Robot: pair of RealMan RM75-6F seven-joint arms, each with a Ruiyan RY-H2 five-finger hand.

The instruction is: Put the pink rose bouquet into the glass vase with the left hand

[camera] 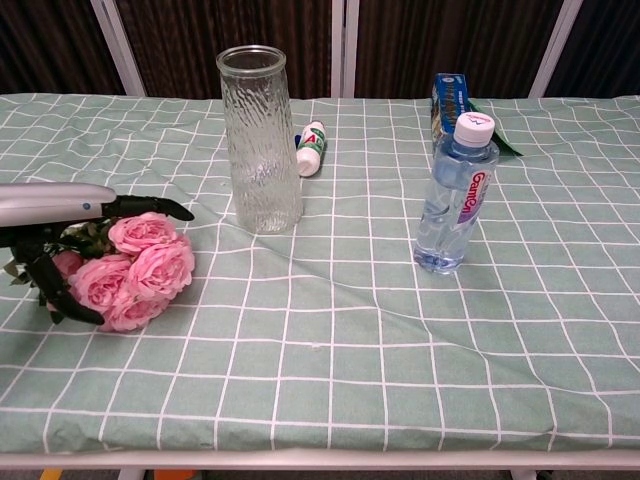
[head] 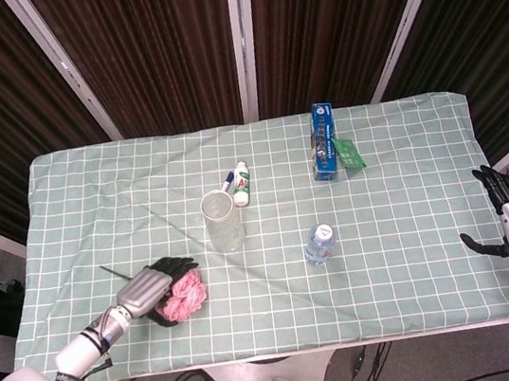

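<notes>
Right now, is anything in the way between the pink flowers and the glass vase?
Nothing visible is. Only bare tablecloth lies between the pink rose bouquet and the glass vase. The water bottle stands off on the vase's far side, and the left hand is already around the bouquet.

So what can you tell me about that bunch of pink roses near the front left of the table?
The pink rose bouquet is a small cluster of full pink blooms with dark green leaves at the back, looking artificial. It lies on its side on the green checked tablecloth, blooms toward the glass vase, which stands apart from it. The left hand is closing around it, dark fingers over the top and curled under the near side. One thin stem sticks out past the hand.
</notes>
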